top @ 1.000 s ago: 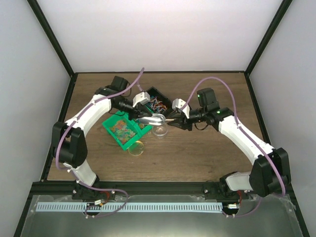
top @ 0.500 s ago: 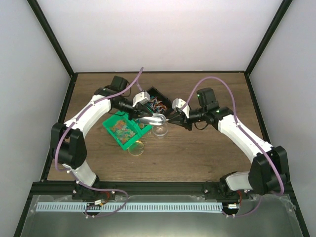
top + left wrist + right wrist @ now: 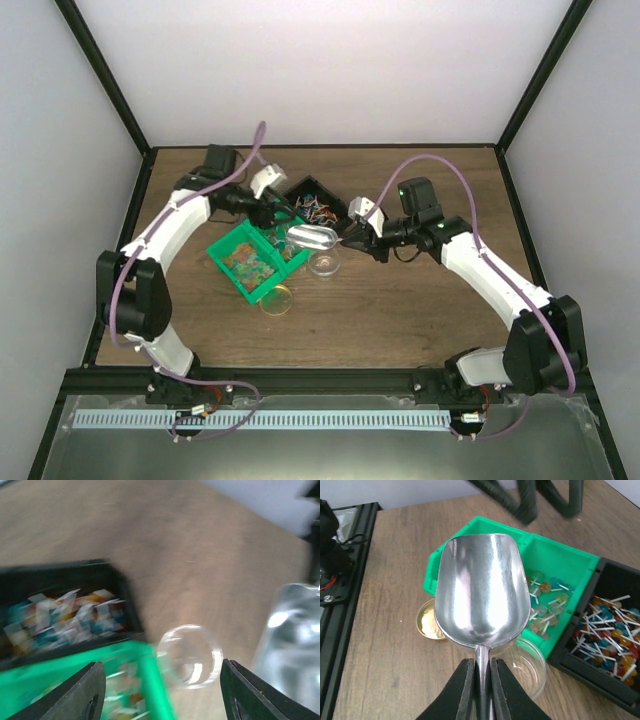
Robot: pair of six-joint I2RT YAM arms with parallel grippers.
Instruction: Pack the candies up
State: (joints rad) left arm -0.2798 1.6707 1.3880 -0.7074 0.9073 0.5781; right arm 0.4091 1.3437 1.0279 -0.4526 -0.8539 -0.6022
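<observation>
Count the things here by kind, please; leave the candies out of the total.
bins: 2 (green bin, black bin)
metal scoop: 1
clear jar: 1
gold lid: 1
Total: 5; the candies are too many to count.

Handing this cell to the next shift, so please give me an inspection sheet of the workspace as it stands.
Surface: wooden table.
Job's things: candies in green bin, more in black bin; clear jar looks empty; scoop empty.
Clutter: gold lid beside the jar.
Grippers: left gripper open, holding nothing; right gripper fingers shut on the scoop handle.
Cables: purple cable along each arm.
Surroundings: white walls, black frame.
</observation>
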